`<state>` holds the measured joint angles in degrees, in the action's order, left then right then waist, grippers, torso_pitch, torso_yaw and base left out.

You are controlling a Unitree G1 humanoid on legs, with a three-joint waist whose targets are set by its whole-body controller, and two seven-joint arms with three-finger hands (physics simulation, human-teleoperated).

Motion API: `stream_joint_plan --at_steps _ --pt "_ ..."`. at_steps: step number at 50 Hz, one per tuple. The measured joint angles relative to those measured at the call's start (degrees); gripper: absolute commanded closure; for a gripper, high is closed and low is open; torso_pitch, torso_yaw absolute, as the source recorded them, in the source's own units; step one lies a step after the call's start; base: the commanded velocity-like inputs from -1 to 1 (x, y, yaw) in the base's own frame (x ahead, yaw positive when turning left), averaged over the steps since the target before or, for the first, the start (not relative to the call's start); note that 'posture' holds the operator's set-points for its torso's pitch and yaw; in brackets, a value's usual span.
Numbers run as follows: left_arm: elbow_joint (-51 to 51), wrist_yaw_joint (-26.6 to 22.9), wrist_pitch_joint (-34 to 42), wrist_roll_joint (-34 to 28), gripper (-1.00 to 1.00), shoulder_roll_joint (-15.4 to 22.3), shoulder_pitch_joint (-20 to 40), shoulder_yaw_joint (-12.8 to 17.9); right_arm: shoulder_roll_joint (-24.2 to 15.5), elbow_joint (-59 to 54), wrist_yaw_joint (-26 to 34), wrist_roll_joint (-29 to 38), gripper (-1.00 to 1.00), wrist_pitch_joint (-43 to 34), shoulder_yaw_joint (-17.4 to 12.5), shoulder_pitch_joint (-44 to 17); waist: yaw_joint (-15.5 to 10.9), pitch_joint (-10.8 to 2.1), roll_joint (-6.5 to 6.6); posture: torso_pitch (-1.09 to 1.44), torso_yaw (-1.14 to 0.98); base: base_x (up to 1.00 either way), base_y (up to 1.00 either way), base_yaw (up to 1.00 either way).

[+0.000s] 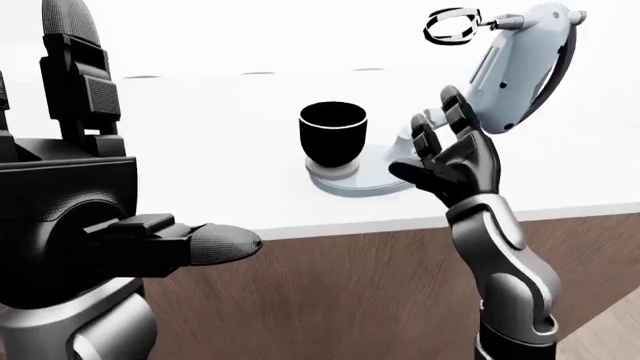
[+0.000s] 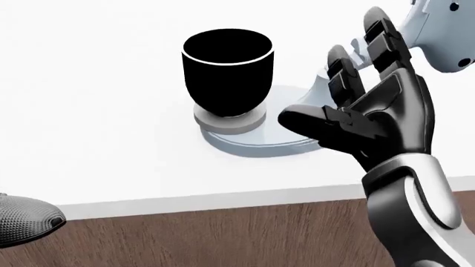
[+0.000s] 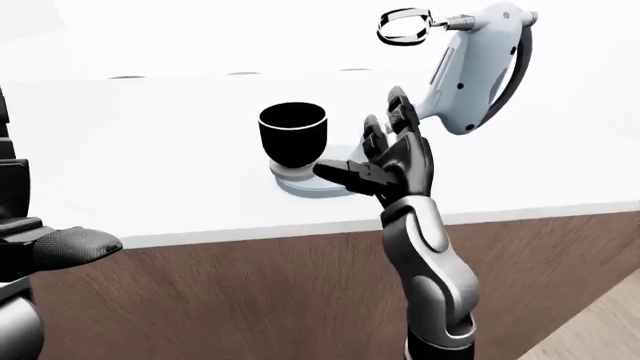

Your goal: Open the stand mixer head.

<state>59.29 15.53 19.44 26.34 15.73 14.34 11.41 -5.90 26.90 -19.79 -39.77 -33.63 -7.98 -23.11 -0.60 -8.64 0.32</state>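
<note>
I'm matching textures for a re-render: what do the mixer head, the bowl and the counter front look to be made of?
Mixer head: pale blue-grey, smooth, probably painted metal or plastic; it shows soft shading and no grain. Bowl: flat black with a thin bright rim line, material unclear. Counter front: brown with fine streaks, like wood veneer.

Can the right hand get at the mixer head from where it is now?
Probably yes. The right hand is open, fingers up, just below and left of the tilted-up mixer head in the left-eye view, with nothing between them. The black bowl sits off to the left, clear of the path.
</note>
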Motion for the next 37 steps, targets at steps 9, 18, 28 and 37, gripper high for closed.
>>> stream_joint_plan --at_steps 9,18,28,37 --pt "-0.02 0.62 -0.18 0.57 -0.98 1.18 0.13 0.58 -3.52 10.35 -4.10 -7.83 -1.00 -1.78 -5.01 5.18 -0.21 0.40 -0.22 -0.19 0.00 0.00 0.00 0.00" --pt "0.06 2.31 -0.88 1.90 -0.98 3.08 0.21 0.07 -5.05 16.08 -6.79 -14.52 -1.00 -0.58 -5.92 7.86 0.15 0.41 -0.11 -0.19 0.00 0.00 0.00 0.00" --pt "0.05 2.33 -1.03 1.87 -0.98 3.04 0.05 0.13 -5.84 14.92 -7.70 -15.54 -1.00 0.29 -6.01 7.29 0.19 0.56 -0.29 -0.19 0.00 0.00 0.00 0.00" --pt "0.06 2.14 -1.00 1.51 -0.98 2.58 0.10 0.03 -5.67 14.53 -7.44 -15.35 -1.00 0.44 -5.72 7.52 0.16 0.62 -0.27 -0.19 0.00 0.00 0.00 0.00"
